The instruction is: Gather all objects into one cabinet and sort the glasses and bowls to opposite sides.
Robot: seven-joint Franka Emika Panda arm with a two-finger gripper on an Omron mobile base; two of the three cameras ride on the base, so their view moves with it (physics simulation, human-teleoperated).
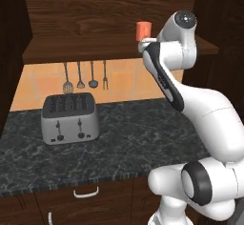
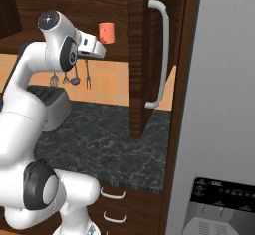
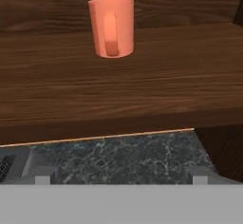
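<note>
As the tool [image 3: 118, 178] hangs wide open and empty before the red-orange cup [image 3: 112, 26] on the dark wood cabinet shelf [image 3: 180, 85], a level, centred approach looks wisest.

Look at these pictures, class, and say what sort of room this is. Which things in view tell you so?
A kitchen, in a rendered scene. A toaster stands on a dark stone counter, cooking utensils hang on the tiled wall behind it, and a red-orange cup sits on the shelf of an open wood cabinet.

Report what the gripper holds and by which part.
Nothing is held. The gripper is open and apart from the red-orange cup, which stands alone on the cabinet shelf.
</note>
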